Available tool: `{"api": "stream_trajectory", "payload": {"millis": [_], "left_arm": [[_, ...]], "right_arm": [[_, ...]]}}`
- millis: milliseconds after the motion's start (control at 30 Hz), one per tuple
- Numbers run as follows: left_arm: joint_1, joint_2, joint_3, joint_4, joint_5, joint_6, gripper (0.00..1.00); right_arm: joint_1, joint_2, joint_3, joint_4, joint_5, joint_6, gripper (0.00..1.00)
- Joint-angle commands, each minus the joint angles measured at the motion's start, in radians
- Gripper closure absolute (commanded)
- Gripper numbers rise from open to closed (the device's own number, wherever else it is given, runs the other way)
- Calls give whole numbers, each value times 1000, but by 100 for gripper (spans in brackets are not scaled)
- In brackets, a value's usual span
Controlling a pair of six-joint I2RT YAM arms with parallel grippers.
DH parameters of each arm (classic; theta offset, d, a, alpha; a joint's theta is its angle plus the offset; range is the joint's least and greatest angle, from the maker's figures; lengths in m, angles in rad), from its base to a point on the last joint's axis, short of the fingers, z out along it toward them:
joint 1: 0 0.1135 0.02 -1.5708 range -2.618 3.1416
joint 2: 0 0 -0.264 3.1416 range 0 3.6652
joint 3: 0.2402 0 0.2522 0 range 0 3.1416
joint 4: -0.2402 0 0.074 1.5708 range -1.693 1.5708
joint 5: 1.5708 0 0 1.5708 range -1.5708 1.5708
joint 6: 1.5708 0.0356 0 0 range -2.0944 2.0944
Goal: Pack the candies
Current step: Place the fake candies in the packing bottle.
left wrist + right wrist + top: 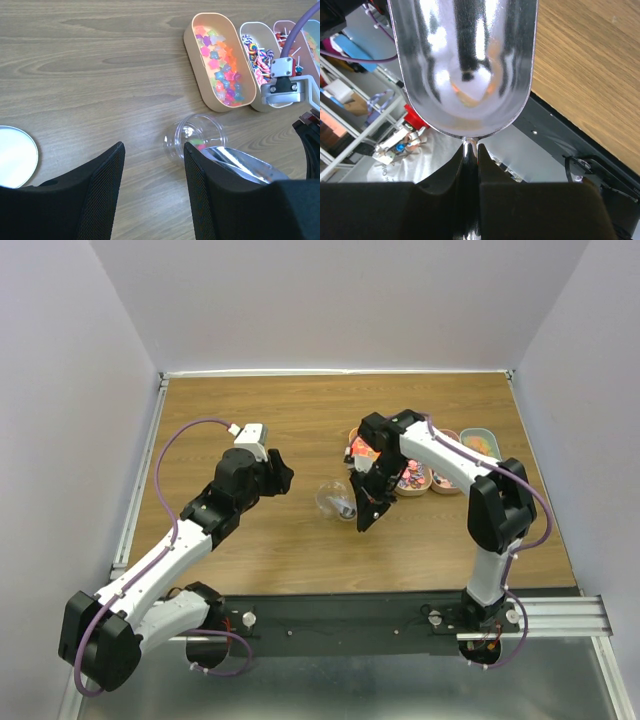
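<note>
Wooden desk (250,420) bore a clear plastic cup (197,131) holding few tiny multicoloured candies (200,146); right end effector (471,155) beside it clenched an empty metal scoop (465,65); left end effector (154,155) hung released.

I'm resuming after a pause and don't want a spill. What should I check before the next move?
1. Scoop grip: ok, handle clamped in the right gripper.
2. Scoop bowl: ok, looks empty.
3. Clear cup upright: cannot tell.
4. Cup within reach of the scoop: ok, the scoop tip is right beside it.
5. Left gripper free: ok, open and holding nothing.
6. Candies left in the tray: ok, plenty.
</note>
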Motion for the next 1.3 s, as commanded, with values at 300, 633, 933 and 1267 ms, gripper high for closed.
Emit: {"api": "stream_trajectory", "payload": {"millis": [300, 633, 933, 1267], "left_arm": [[8, -23, -26, 21, -1, -10, 41], [11, 8, 37, -2, 19, 6, 41], [16, 46, 139, -22, 63, -31, 41], [42, 141, 325, -56, 207, -94, 41]], "right_arm": [[-10, 2, -15, -49, -47, 5, 99], [-10, -132, 46, 6, 256, -1, 99], [-2, -348, -78, 285, 516, 13, 99], [8, -676, -409, 670, 678, -137, 99]]}}
